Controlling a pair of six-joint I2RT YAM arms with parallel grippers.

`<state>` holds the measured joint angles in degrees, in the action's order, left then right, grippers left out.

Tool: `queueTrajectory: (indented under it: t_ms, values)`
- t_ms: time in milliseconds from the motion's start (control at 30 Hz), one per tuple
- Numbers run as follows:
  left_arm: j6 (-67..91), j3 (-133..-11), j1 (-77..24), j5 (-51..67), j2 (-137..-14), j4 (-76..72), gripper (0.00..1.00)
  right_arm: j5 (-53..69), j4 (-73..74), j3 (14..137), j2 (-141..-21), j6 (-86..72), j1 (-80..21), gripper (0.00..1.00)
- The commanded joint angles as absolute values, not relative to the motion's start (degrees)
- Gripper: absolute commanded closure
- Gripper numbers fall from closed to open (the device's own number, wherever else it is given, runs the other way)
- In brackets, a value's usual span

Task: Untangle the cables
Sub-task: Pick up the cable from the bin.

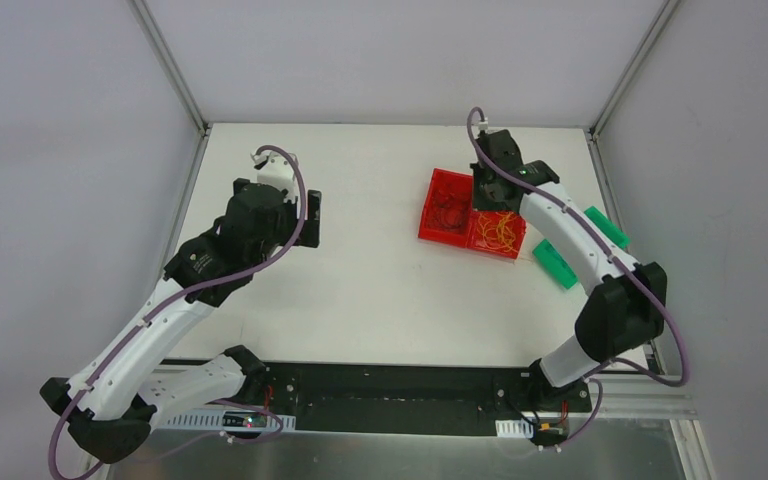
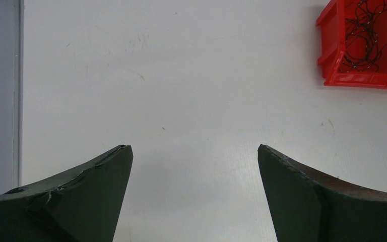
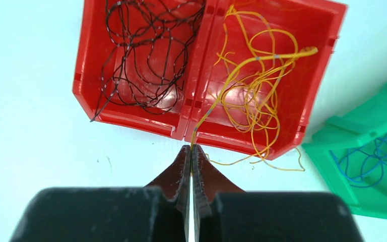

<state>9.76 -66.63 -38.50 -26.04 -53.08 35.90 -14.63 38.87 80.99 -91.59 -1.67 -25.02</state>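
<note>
Right hand [image 3: 191, 156] is pressed together on one yellow strand [image 3: 209, 108] at the near rim of the red bin [image 3: 131, 121], while the left hand [image 2: 194, 147] hangs spread wide over bare worktop [image 2: 181, 75], well apart from the cables. Sorting looks nearly done: dark cables [image 3: 141, 55] fill the bin's left compartment, yellow cables [image 3: 257, 101] its right, and blue cables [image 3: 378, 156] the green bin [image 3: 363, 201], but the yellow ones are snarled and a few loops spill over the rim. Seen from the right wrist, the pinched strand runs away from the fingertips into the compartment, then bends right, so its long axis slants near-left to far-right.
</note>
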Motion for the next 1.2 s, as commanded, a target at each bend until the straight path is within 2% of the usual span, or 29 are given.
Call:
queueTrajectory:
  t_ms: [0,233,600,833,1033,1167]
  values:
    - [9.6,-68.6,-38.1,-25.4,-52.0,35.8,0.01,-13.6,40.6,83.0,-85.9,-4.8,-22.9,1.00]
    - [10.2,-68.9,-38.1,-24.4,-52.2,35.9,0.01,-7.7,41.6,87.5,-82.8,-6.0,-21.1,1.00]
    - [10.6,-69.0,-38.1,-23.6,-52.4,35.9,0.01,-8.9,48.1,100.5,-85.0,-6.7,-20.9,1.00]
    - [10.8,-69.4,-38.1,-22.8,-52.7,35.9,0.01,2.1,45.1,101.5,-85.8,-9.9,-17.4,1.00]
    - [10.5,-69.8,-38.1,-22.7,-52.5,35.9,0.01,-3.7,57.3,119.2,-92.9,-9.2,-17.2,1.00]
    - [10.6,-69.7,-38.1,-22.7,-52.7,36.0,0.01,-4.9,62.4,126.2,-96.4,-9.4,-17.1,1.00]
